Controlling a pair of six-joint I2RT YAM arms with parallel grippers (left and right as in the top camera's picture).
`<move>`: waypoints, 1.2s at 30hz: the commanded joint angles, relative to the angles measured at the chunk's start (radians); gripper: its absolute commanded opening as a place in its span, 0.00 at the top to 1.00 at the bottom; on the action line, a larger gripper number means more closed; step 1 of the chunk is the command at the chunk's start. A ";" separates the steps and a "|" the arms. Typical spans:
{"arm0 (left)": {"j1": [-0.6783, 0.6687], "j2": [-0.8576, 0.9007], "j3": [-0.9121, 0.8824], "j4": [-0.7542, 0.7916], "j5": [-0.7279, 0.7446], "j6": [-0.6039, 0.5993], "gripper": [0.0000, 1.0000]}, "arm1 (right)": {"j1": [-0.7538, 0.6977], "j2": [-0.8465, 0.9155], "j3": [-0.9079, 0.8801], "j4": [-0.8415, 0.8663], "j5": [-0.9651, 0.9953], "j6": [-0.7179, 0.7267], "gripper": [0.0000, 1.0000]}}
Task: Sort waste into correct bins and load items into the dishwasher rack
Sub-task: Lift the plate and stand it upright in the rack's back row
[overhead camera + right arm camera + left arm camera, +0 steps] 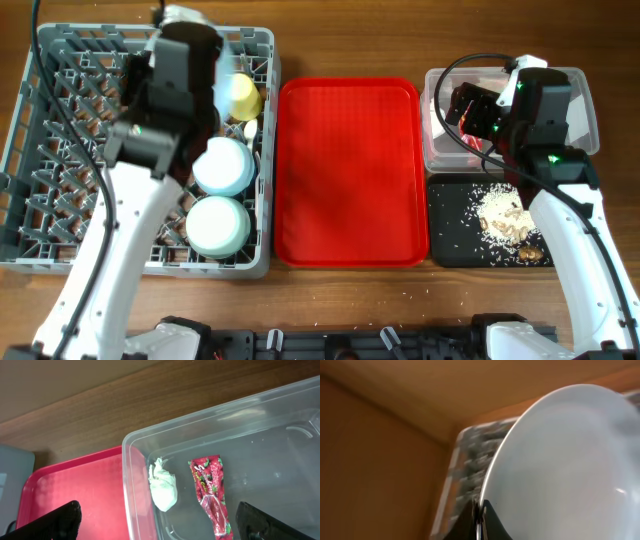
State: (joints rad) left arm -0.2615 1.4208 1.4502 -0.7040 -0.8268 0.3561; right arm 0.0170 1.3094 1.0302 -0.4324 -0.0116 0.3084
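At left, the dishwasher rack (40, 215) is grey, with a pale blue bowl (222, 165), a mint green bowl (218, 226) and a yellow cup (243, 96); the plate (570, 460) is pale blue. The centre tray (350, 170) is plain red on the brown wood-grain worktop (350, 40). At right, the clear tub (137, 490) shows a white tissue (163, 491) and a red wrapper (212, 497), and the black tray (450, 235) is speckled with whitish and brown food scraps (500, 215).

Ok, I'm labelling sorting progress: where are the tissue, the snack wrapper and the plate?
white tissue (163, 489), right wrist view, middle of the wad.
red snack wrapper (212, 494), right wrist view, centre of its printed face.
light blue plate (560, 460), left wrist view, its smooth inner face.
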 commanded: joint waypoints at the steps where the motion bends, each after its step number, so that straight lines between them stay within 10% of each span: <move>1: 0.032 0.046 -0.003 0.072 -0.170 0.279 0.96 | 0.006 0.009 0.004 0.002 -0.012 -0.013 0.00; 23: 0.018 0.388 -0.013 0.225 -0.116 0.290 0.95 | 0.006 0.009 0.004 0.002 -0.012 -0.013 0.00; 28: -0.056 0.385 -0.013 0.225 -0.117 0.287 0.77 | 0.006 0.009 0.004 0.002 -0.012 -0.013 0.00; 31: -0.084 0.384 -0.013 0.226 -0.123 0.288 0.30 | 0.006 0.009 0.004 0.002 -0.012 -0.013 0.00; 36: -0.104 0.316 0.005 0.287 -0.212 0.164 0.21 | 0.006 0.009 0.004 0.002 -0.012 -0.013 0.00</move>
State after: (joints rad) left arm -0.3500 1.8065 1.4429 -0.4217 -1.0080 0.6415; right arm 0.0170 1.3094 1.0302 -0.4324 -0.0116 0.3084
